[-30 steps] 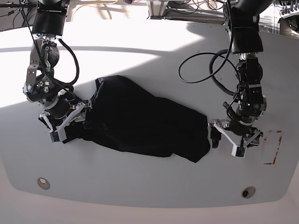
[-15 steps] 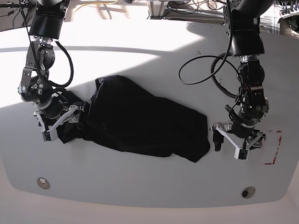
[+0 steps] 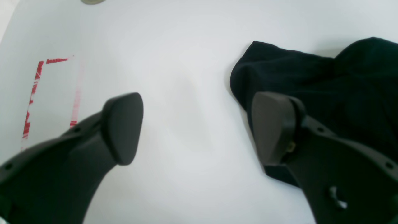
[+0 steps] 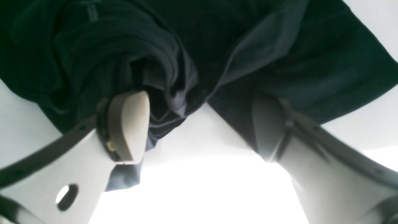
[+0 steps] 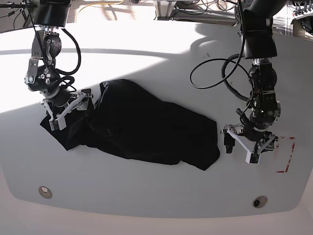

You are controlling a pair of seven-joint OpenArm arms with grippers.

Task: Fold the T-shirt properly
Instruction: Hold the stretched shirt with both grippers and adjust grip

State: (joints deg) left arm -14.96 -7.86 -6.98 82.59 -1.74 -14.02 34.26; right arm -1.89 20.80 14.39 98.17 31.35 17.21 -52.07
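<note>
The black T-shirt (image 5: 146, 127) lies crumpled in a long heap across the white table (image 5: 156, 196). My right gripper (image 5: 68, 110) hovers open over its left end. In the right wrist view the gripper (image 4: 200, 124) has folds of the T-shirt (image 4: 217, 37) just beyond its pale fingertips (image 4: 130, 124) and nothing between them. My left gripper (image 5: 240, 149) stands open just off the shirt's right end. In the left wrist view this gripper (image 3: 199, 127) has only bare table between its fingers, and the T-shirt's edge (image 3: 311, 74) lies by one dark fingertip (image 3: 273, 127).
Red tape marks (image 5: 288, 156) lie on the table right of my left gripper and show again as a red corner (image 3: 34, 90). Two round holes (image 5: 45, 190) (image 5: 259, 201) sit near the front edge. Cables and frame parts (image 5: 215, 73) crowd the back.
My right gripper opened, let go of the shirt's left end and moved toward the back; that end now lies on the table. My left gripper stayed just off the shirt's right edge.
</note>
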